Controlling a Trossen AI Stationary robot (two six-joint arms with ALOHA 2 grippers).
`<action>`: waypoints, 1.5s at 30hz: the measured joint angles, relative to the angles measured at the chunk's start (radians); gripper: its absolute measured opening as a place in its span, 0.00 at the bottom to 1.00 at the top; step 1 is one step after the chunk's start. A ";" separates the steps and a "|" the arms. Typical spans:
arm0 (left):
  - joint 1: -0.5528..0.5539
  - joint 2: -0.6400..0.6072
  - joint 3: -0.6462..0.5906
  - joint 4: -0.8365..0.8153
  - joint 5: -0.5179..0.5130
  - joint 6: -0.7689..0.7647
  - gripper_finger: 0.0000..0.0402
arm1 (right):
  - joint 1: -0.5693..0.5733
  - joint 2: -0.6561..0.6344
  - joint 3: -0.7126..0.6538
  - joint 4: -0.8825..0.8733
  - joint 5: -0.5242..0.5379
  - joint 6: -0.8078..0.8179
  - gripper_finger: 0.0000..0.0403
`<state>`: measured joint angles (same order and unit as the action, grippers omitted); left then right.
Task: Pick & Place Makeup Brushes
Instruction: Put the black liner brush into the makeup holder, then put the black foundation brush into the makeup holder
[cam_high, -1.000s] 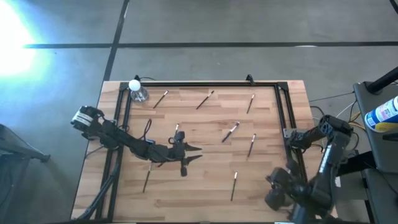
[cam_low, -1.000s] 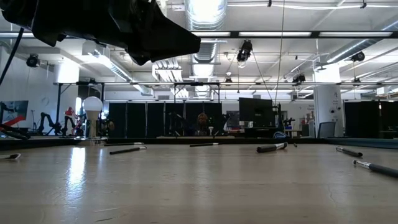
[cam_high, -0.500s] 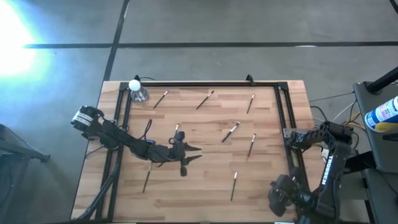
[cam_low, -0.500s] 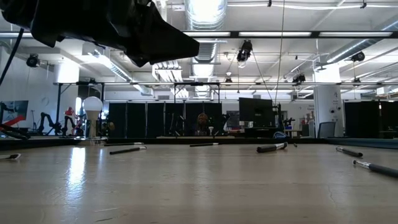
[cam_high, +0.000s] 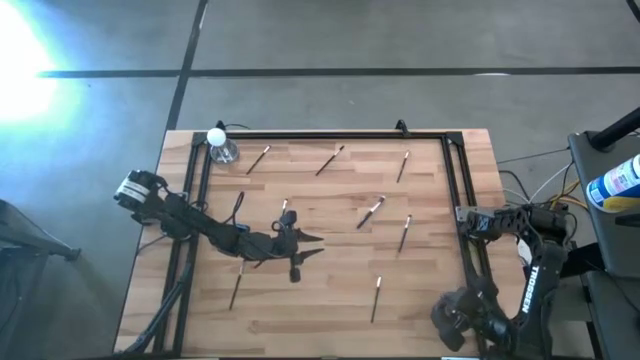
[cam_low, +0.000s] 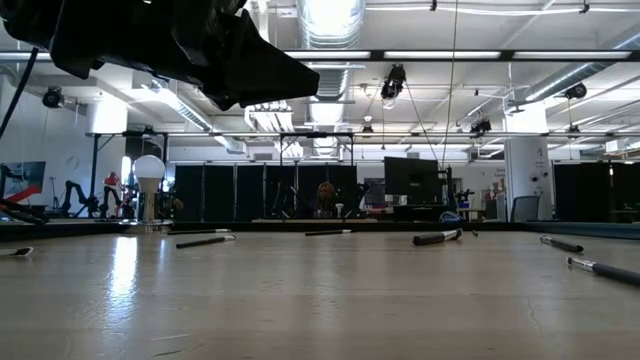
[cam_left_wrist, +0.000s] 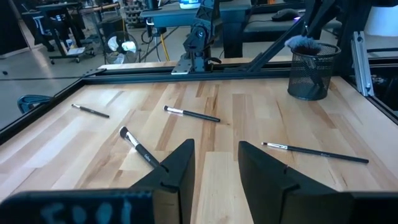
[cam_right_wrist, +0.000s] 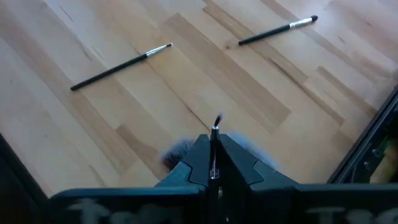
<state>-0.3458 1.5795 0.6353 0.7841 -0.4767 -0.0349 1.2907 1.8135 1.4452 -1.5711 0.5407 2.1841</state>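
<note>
Several makeup brushes lie flat and scattered on the wooden table (cam_high: 330, 320), among them one (cam_high: 372, 211) at mid-table and one (cam_high: 377, 298) nearer the front. My left gripper (cam_high: 316, 246) hovers open over mid-table, pointing right, with a dark brush (cam_left_wrist: 140, 149) just off one finger. At the near right corner my right gripper (cam_high: 452, 312) is shut on a thin brush (cam_right_wrist: 215, 127). It hangs close to a black mesh cup (cam_left_wrist: 309, 74) with a fluffy brush head (cam_left_wrist: 305, 43) showing above the cup's rim. My right gripper pinches the thin brush between its two fingers, slanting down from above. The fingers hide the handle. Only the ferrule (cam_right_wrist: 213, 138) and small bristle tip (cam_right_wrist: 217, 119) stick out past the fingertips. The brush is lifted clear of the table.
A small clear bottle with a round white cap (cam_high: 219, 143) stands at the far left corner. Black frame rails (cam_high: 330, 135) run along the far, left and right sides of the table. Two brushes (cam_right_wrist: 121, 65) (cam_right_wrist: 277, 30) lie on the wood below my right gripper.
My right arm has swung toward the table's near right corner and sunk lower, its wrist rolling a little, with the brush still held. The brushes on the table have kept their places.
</note>
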 joint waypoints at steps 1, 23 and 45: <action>0.000 0.000 0.000 0.000 0.000 0.000 0.29 | -0.001 0.004 0.000 0.000 0.000 0.000 0.03; 0.013 0.000 -0.001 -0.019 0.000 0.002 0.29 | -0.001 0.008 0.006 0.000 -0.022 0.041 0.25; 0.014 0.000 -0.061 0.044 0.014 0.027 0.01 | -0.240 -0.045 -0.021 0.046 0.296 -0.490 0.02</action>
<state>-0.3322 1.5795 0.5741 0.8279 -0.4622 -0.0075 1.0506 1.7686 1.4246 -1.5249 0.8368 1.6940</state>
